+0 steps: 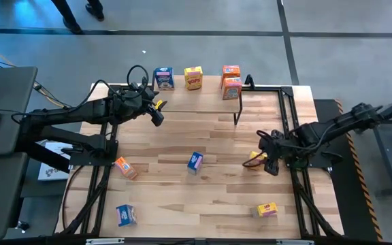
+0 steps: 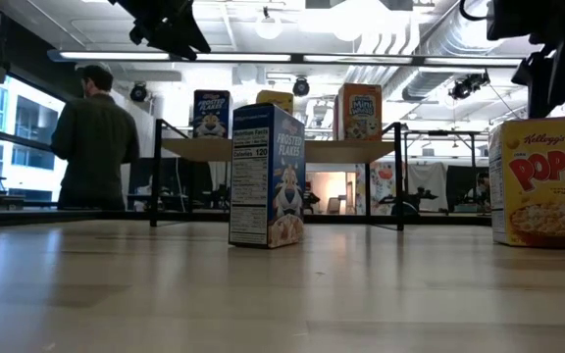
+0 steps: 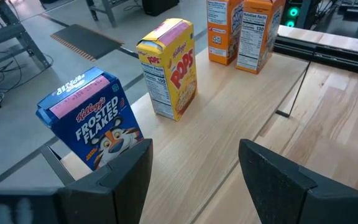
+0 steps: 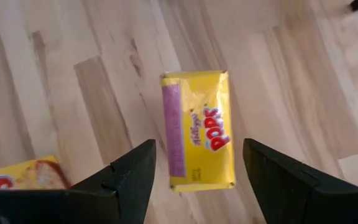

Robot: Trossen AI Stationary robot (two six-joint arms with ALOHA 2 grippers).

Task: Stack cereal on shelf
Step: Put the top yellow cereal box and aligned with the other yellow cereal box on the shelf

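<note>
Left gripper (image 3: 194, 171): fingers spread, nothing between them, poised over the shelf (image 1: 203, 102).
- Nearest, just beside one finger: blue box (image 3: 89, 118), upright on the shelf, front reading "Kellogg's FROSTED FLAKES".
- Next along: yellow box (image 3: 168, 68), upright, printed "POPS", a nutrition panel on its side.
- Farthest: two orange-red boxes (image 3: 238, 31) standing together at the shelf's far end, nutrition panels facing; the low view reads "MINI" on one.

Right gripper (image 4: 194, 174): fingers spread, holding nothing, hanging over the table (image 1: 182, 197).
- Directly beneath, between the fingers: yellow box (image 4: 197, 127) standing upright, "POPS" legible, pink strip along one edge.
- Just beside one finger: another yellow printed box (image 4: 17, 174), only partly in view.
- Farther off on the table: blue box (image 1: 194, 161), upright, reading "FROSTED FLAKES" in the low view; orange-red box (image 1: 124, 167); blue box (image 1: 126, 215).
</note>
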